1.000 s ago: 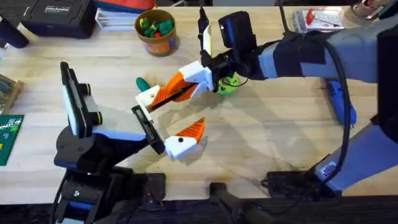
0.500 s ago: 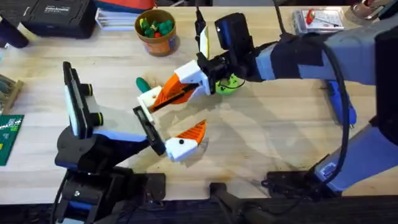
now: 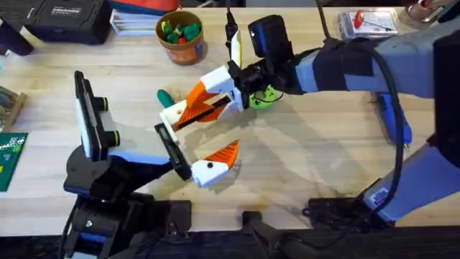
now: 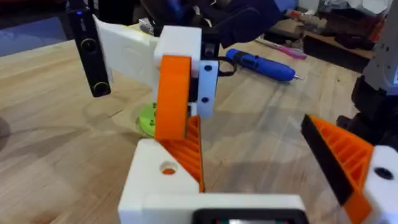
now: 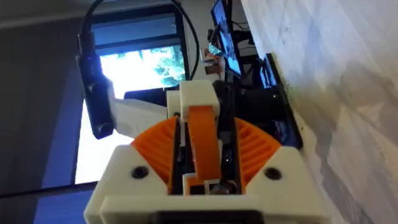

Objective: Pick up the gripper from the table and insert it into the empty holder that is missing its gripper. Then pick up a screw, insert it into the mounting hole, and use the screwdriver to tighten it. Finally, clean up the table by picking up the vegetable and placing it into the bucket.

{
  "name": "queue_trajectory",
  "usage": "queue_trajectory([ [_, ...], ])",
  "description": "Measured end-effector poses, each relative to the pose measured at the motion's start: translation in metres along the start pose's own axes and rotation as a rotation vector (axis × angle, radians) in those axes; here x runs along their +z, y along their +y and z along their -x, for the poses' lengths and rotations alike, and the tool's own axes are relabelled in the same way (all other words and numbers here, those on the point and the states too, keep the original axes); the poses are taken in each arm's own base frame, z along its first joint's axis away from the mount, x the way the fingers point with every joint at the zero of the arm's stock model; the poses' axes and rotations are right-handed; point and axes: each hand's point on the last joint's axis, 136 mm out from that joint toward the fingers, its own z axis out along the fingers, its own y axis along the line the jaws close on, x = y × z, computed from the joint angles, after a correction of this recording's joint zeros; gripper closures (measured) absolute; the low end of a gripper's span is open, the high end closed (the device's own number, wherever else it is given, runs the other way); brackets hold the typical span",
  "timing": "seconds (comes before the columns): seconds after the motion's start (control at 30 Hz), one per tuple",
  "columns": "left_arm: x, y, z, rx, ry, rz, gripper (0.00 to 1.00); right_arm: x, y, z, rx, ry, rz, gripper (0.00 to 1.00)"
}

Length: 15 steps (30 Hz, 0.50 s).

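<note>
Two arms meet near the table's (image 3: 323, 165) middle. The right gripper (image 3: 188, 113) reaches in from the right, its fingers opening around a white-and-orange finger part (image 3: 208, 92) that sticks out between the ribbed pads in the right wrist view (image 5: 202, 146). The left gripper (image 3: 194, 144) has its fingers apart: one white finger (image 3: 169, 115) lies against the right gripper's tip, the other (image 3: 215, 162) sits nearer the table's front edge. From the left wrist, the right gripper's own finger stands upright over that white finger (image 4: 165, 177), seemingly touching it, though the join is hard to make out. A lime disc (image 3: 263, 96) lies just behind the right gripper, partly hidden. A green vegetable (image 3: 165, 96) lies just left of the grippers. An orange bucket (image 3: 180, 44) stands at the back, well apart from them. A blue screwdriver (image 3: 394, 119) lies at the right, under the right arm.
</note>
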Motion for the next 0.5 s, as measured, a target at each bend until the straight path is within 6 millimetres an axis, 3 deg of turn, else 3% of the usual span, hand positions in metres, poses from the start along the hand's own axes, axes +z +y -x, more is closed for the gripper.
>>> queue_trajectory([
  [0.1, 0.0, 0.0, 0.0, 0.0, 0.0, 0.0, 0.015, 0.0, 0.0, 0.0, -0.001, 0.0, 0.0, 0.383],
  [0.2, 0.0, 0.0, 0.0, 0.0, 0.0, 0.0, 0.015, -0.001, 0.0, 0.001, -0.006, -0.003, 0.0, 0.049],
  [0.37, 0.0, 0.0, 0.0, 0.0, 0.0, 0.0, 0.015, -0.009, 0.0, 0.005, -0.006, -0.026, 0.001, 0.01],
  [0.5, 0.0, 0.0, 0.0, 0.0, 0.0, 0.0, 0.015, -0.029, -0.001, 0.02, -0.033, -0.101, -0.005, 0.008],
])
